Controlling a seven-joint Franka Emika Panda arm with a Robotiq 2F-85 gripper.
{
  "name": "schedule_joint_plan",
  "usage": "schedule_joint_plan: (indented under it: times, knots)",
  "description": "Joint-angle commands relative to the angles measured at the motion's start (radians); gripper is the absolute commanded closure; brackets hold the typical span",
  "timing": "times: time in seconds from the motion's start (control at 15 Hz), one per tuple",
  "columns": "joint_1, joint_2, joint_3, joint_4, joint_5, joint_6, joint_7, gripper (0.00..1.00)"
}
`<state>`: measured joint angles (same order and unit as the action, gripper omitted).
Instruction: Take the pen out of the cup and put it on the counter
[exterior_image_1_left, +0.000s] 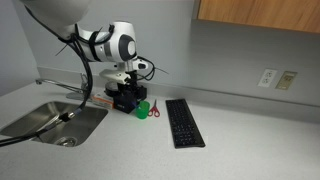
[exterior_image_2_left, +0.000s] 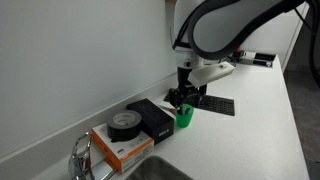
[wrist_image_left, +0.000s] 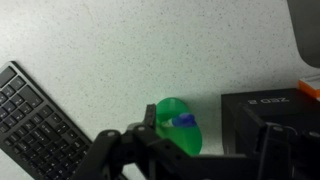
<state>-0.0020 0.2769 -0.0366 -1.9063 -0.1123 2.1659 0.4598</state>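
Your gripper jaws spread wide, green cup between them, pen inside, black box lettering upside down but readable.

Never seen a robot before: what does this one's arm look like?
A chunky white arm of rounded segments, with dark rings at the joints. A black cable loops alongside it. Its end effector is black, with angular fingers.
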Motion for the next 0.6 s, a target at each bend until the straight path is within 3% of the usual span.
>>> schedule_joint_plan:
  times: [0.0,0.4,0.53]
  knots:
    - [0.027,0.031,-0.022,0.056,-0.019,-0.060,0.025,0.48]
    - [0.028,-0.002,-0.037,0.051,-0.037,-0.099,0.020,0.95]
    - [0.023,-0.038,-0.043,0.035,-0.045,-0.112,0.010,1.00]
